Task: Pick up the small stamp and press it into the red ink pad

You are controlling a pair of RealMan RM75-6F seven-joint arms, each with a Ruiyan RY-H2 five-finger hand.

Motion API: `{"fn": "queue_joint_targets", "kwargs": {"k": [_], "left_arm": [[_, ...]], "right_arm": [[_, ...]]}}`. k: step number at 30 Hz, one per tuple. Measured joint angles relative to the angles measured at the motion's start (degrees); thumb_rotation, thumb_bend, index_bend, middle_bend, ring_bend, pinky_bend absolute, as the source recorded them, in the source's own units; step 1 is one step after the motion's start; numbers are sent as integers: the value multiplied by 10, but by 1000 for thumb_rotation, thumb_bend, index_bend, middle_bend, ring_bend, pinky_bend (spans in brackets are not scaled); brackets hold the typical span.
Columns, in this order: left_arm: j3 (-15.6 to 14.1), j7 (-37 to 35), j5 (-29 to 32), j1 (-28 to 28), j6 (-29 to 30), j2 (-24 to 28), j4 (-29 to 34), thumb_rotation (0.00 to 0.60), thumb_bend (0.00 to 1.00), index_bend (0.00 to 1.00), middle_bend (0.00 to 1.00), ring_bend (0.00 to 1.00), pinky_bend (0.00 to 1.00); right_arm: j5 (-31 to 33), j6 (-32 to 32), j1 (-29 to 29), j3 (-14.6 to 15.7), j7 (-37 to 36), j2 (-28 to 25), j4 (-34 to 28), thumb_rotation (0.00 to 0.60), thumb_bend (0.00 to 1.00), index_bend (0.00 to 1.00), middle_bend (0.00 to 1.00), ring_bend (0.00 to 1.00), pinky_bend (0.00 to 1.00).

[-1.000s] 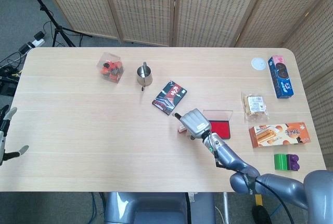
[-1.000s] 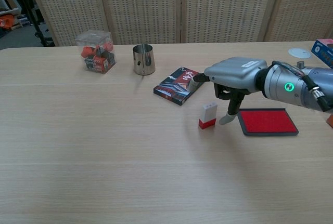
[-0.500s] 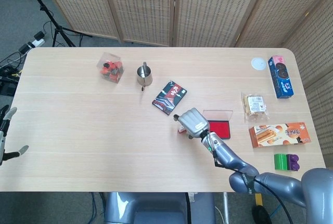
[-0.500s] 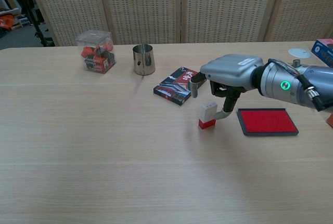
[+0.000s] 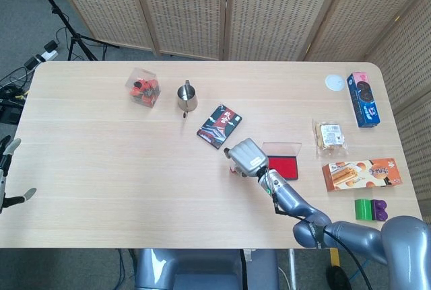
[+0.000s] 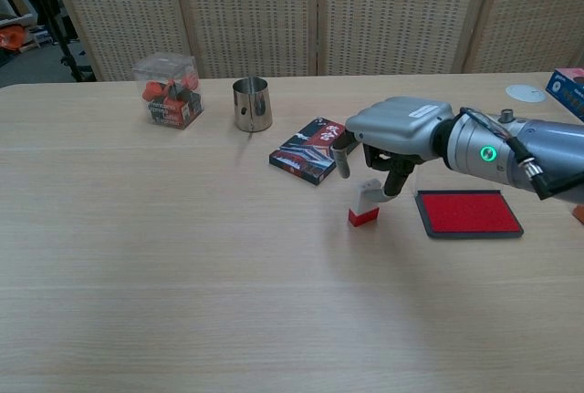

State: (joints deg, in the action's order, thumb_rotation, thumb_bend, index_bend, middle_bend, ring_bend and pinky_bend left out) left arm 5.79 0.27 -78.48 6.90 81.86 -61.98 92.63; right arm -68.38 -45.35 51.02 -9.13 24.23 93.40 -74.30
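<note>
The small stamp (image 6: 364, 203), white with a red base, stands on the table. My right hand (image 6: 394, 134) hovers just over it, thumb hanging to its left and a curled finger touching its upper right side. No grip shows around it. In the head view the right hand (image 5: 247, 157) hides most of the stamp. The red ink pad (image 6: 468, 212) lies open to the right of the stamp, also seen as the ink pad (image 5: 283, 165). My left hand (image 5: 8, 169) stays at the far left edge, fingers spread, holding nothing.
A dark booklet (image 6: 310, 149) lies just behind the stamp, with a steel cup (image 6: 252, 104) and a clear box of red pieces (image 6: 168, 89) further left. Snack boxes (image 5: 360, 173), a packet (image 5: 328, 135), a blue box (image 5: 363, 99) and green and purple blocks (image 5: 370, 210) crowd the right side.
My right hand has barely moved and is still at the stamp. Its fingers now touch the stamp.
</note>
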Motion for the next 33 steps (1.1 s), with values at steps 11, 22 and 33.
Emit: {"fn": "queue_joint_targets", "kwargs": {"k": [11,22,33], "left_arm": [[0,-1,1,0,-1,0,0,600,0,0,0,0,0],[1,-5,4,1,-3,1,-1,600,0,0,0,0,0],[1,-8,5,1,-5,2,-2,600,0,0,0,0,0]], "right_arm": [[3,1,5,4,1,6,7,600,363,435,944,1000,1000],[12,6,9,9,4,15,21,600,389,448,944,1000,1000],[26,12,8,11,4,15,31,600,414,489,944,1000,1000]]}}
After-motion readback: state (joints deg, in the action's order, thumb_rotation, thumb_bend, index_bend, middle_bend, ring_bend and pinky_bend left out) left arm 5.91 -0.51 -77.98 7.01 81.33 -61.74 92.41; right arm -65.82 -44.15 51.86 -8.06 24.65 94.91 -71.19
